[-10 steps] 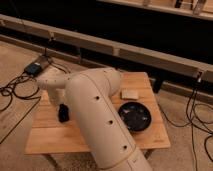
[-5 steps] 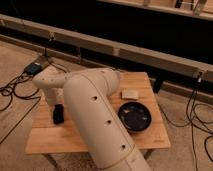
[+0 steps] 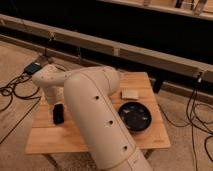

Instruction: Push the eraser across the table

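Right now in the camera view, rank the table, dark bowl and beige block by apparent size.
Largest to smallest: table, dark bowl, beige block. The gripper, across the table from the bowl, looks near the block's size: unranked.

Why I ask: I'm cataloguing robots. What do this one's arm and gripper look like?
The arm is thick, rounded, cream-white segments dotted with small dark holes; no cables show on it. The gripper, near the table's left edge, is black.

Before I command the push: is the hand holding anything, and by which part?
Cannot be told: the hand sits low over the left of the table, and no held thing shows apart from its dark shape.
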